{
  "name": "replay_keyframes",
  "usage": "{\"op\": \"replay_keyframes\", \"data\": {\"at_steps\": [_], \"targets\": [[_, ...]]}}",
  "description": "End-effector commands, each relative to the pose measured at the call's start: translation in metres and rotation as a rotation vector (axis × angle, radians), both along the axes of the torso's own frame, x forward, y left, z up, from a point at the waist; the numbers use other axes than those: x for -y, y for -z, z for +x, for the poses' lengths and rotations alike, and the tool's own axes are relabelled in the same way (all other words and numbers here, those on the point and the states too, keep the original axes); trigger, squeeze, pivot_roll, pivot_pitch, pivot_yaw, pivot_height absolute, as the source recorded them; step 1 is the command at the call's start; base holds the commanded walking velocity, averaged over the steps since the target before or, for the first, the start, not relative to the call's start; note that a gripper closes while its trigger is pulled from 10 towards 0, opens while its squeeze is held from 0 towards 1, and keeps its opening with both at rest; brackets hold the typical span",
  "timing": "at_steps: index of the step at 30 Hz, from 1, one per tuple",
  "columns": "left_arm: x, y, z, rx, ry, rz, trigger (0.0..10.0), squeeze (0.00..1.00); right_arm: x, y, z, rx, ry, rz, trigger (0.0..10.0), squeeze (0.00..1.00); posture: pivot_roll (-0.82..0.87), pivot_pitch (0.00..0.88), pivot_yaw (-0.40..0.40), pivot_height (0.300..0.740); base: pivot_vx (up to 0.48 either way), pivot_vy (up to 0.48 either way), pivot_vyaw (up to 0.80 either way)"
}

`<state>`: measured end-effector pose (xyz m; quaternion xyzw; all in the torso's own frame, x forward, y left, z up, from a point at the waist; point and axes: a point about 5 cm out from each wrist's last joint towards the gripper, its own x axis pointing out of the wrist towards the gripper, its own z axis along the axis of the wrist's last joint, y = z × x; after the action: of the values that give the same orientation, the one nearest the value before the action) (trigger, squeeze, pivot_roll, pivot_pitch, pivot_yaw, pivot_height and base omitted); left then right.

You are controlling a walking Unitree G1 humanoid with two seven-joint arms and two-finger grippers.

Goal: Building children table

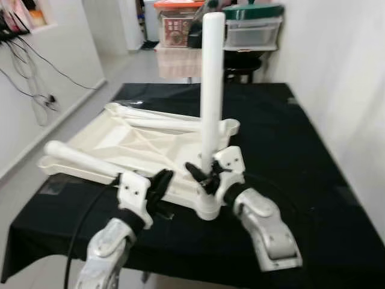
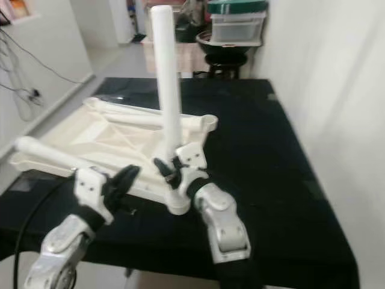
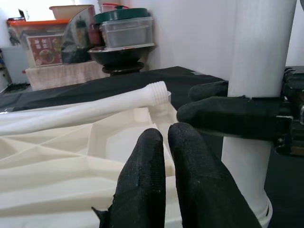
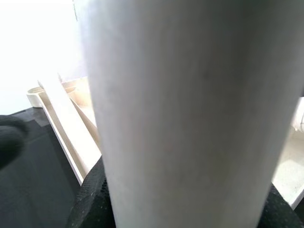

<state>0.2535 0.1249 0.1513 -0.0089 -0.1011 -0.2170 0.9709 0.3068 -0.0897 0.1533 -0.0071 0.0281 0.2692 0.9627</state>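
A white plastic tabletop (image 1: 135,144) lies upside down on the black-covered table (image 1: 289,150). One white leg (image 1: 212,90) stands upright in the socket at its near right corner. My right gripper (image 1: 204,174) is shut on the base of that leg, which looms close in the right wrist view as the upright leg (image 4: 190,118). My left gripper (image 1: 161,183) is shut on nothing, just left of the leg at the tabletop's near edge; its fingers (image 3: 156,175) are pressed together. Three loose legs lie on the tabletop: one at the near left (image 1: 78,158), two along the back (image 1: 162,123).
A white wall runs close along the table's right side. Stacked storage boxes (image 1: 252,30) and a dark stool (image 1: 240,66) stand behind the table. Cables (image 1: 36,90) hang on the left wall above open floor. The table's front edge is just below my arms.
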Motion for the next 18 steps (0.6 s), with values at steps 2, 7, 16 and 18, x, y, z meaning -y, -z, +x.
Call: {"op": "replay_keyframes", "data": {"at_steps": [2, 7, 16, 18], "targets": [[-0.003, 0.003, 0.000, -0.017, -0.002, 0.005, 10.0, 0.00, 0.006, 0.017, 0.000, -0.098, 0.040, 0.000, 0.0, 0.00, -0.02, 0.015, 0.029, 0.740, 0.000, 0.000, 0.00], [-0.002, 0.003, 0.001, -0.019, -0.006, 0.002, 10.0, 0.00, 0.013, 0.011, 0.007, -0.085, 0.059, 0.027, 10.0, 0.00, -0.02, 0.011, 0.027, 0.740, 0.000, 0.000, 0.00], [0.000, 0.007, 0.003, -0.032, 0.006, -0.004, 10.0, 0.00, 0.018, -0.022, 0.025, 0.055, -0.460, -0.100, 10.0, 0.00, 0.02, 0.000, 0.018, 0.740, 0.000, 0.000, 0.00], [0.000, 0.007, 0.003, -0.033, 0.007, -0.004, 10.0, 0.00, 0.020, -0.022, 0.027, 0.055, -0.493, -0.125, 10.0, 0.00, 0.02, 0.000, 0.018, 0.740, 0.000, 0.000, 0.00]]}}
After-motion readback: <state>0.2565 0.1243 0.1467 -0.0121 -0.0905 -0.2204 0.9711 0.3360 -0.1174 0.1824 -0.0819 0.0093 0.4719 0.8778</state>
